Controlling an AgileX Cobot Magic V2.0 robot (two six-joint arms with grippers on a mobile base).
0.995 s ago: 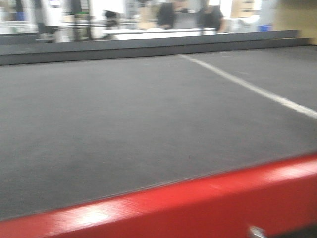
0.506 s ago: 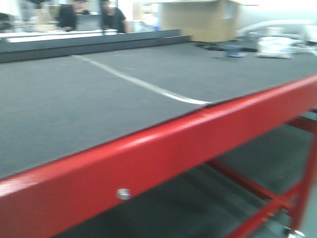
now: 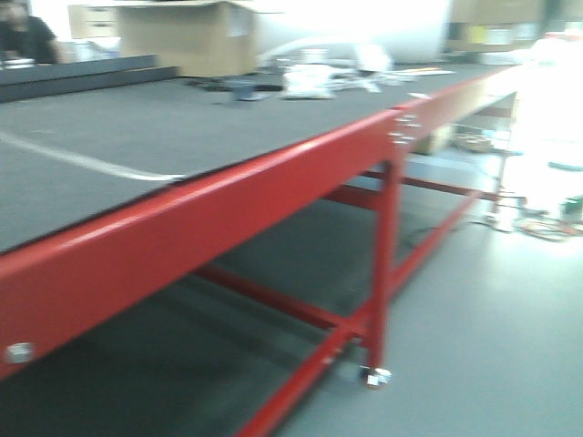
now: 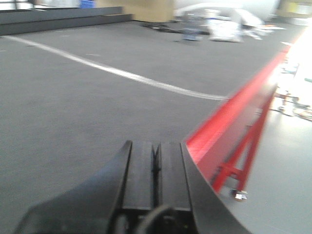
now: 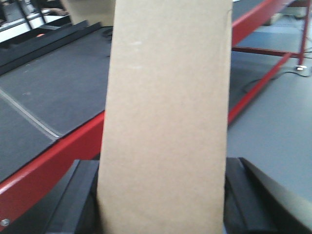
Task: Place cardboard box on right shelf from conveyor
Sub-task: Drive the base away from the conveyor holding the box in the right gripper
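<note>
Front view: the conveyor (image 3: 137, 127) fills the frame from 9 to 12 o'clock, with its red frame (image 3: 228, 209) running diagonally below and a brown carton (image 3: 182, 36) at 11 o'clock.

Left wrist view: the left gripper (image 4: 156, 165) sits at 6 o'clock over the belt, fingers pressed together and holding nothing.

Right wrist view: the cardboard box (image 5: 165, 122) stands upright at centre. The right gripper (image 5: 161, 195) clamps it between black fingers (image 5: 78, 195) at 5 and 7 o'clock.
</note>
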